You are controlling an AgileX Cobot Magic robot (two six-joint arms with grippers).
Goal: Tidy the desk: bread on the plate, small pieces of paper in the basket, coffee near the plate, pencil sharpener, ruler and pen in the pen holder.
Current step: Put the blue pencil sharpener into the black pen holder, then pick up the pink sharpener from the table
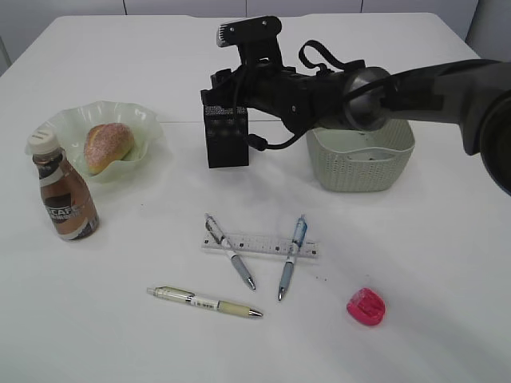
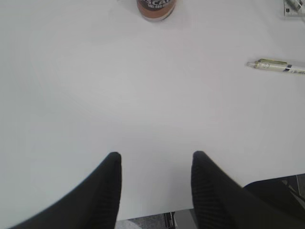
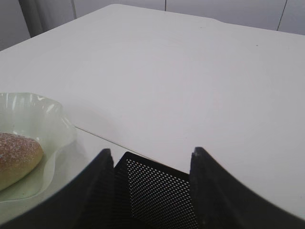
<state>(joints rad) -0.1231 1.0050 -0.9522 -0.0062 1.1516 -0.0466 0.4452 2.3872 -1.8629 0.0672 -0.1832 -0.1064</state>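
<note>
Pen holder (image 1: 227, 136) sits below right end effector (image 3: 151, 164) fingers, not grasped; left end effector (image 2: 155, 167) released.

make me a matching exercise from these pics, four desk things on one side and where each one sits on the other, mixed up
Things:
1. bread
2. coffee
3. ruler
4. pen holder

Places:
A. flat on the desk with two pens lying across it
B. standing just in front of the plate's left edge
C. under the right hand, left of the basket
D. lying in the plate

Pairs: 1-D, 2-B, 3-A, 4-C
</note>
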